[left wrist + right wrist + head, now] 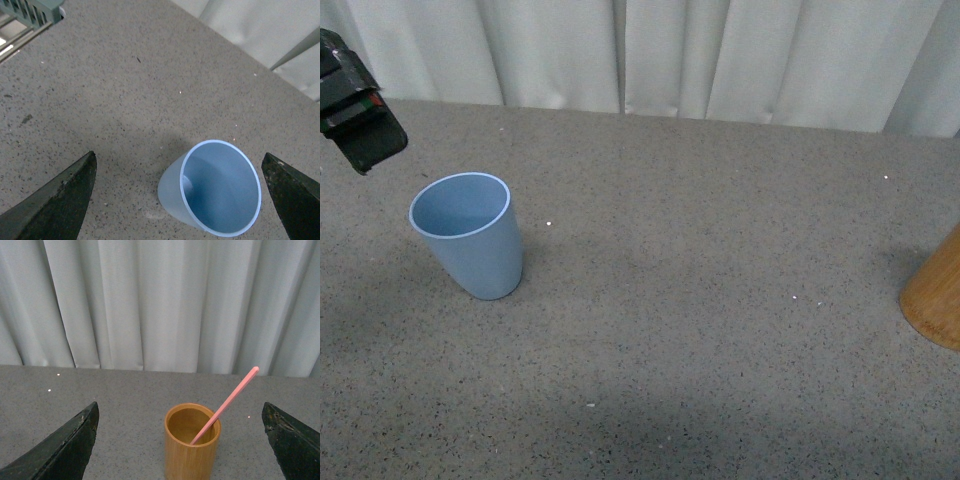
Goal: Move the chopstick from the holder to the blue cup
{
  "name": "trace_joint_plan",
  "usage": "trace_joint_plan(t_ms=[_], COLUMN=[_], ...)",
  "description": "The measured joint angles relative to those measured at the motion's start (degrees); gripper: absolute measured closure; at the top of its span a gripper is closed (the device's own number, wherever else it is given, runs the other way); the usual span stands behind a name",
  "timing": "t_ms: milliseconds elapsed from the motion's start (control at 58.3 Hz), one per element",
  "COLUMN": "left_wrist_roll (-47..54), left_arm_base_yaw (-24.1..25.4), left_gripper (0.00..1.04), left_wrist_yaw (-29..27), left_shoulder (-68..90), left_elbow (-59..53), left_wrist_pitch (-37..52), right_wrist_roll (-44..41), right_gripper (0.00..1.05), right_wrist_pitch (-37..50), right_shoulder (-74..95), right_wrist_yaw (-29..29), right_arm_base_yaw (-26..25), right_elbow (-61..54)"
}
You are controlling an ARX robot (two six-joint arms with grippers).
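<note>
Chopstick (226,403): one, pink, slender; it stood with its lower end inside the holder (192,449) and leaned over the rim, upper end well clear of it; nothing gripped it.

Holder: round wooden tube, upright, open at the top; it stood at the far right of the table (720,260), well apart from the cup; the front view showed only part of its side, cut by the frame edge.

Blue cup (470,238): plastic, upright, mouth open, inside bare; it stood on the left part of the table.

Right gripper (180,405): fingers (60,450) dark, spread wide and holding nothing; from its wrist camera the holder and chopstick showed between the two tips, apart from both.

Left gripper (178,155): fingers (55,200) spread wide likewise, holding nothing; it hung above the table near the cup, which showed between the tips in its wrist view, untouched; the front view placed this gripper at the upper left, above and just behind the cup.

Table: grey, speckled, with a few small white flecks; the stretch between cup and holder was bare surface.

Curtain (150,305): pale, pleated; it hung along the far edge of the table behind the holder.

Slatted grey-green object (35,10): at a corner of the left wrist view; I could not tell what it was.
</note>
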Motion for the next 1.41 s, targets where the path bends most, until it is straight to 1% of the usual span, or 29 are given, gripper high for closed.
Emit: trace_joint_plan(t_ms=[86,360,909,1407], left_wrist_roll=[-0.83,-1.4,-2.6,-3.34], left_arm_base_yaw=[-0.76,-1.33,-1.33,-1.33], left_gripper=[0.07,0.07,0.07,0.07], left_wrist_yaw=[0.22,-0.55,-1.49,-1.86], left_shoulder=[3.37,8.79,11.45,13.42], left_elbow=[2.34,4.96,5.7,5.7], left_wrist_pitch=[-1.62,-3.58,-6.21,-6.8], right_wrist_roll=[0.0,0.0,0.0,0.0], right_gripper=[0.1,0.1,0.1,0.1], right_wrist_pitch=[0.0,0.0,0.0,0.0], right_shoulder=[0.0,0.0,0.0,0.0], right_wrist_yaw=[0.0,0.0,0.0,0.0], right_arm_base_yaw=[0.0,0.0,0.0,0.0], right_elbow=[0.0,0.0,0.0,0.0])
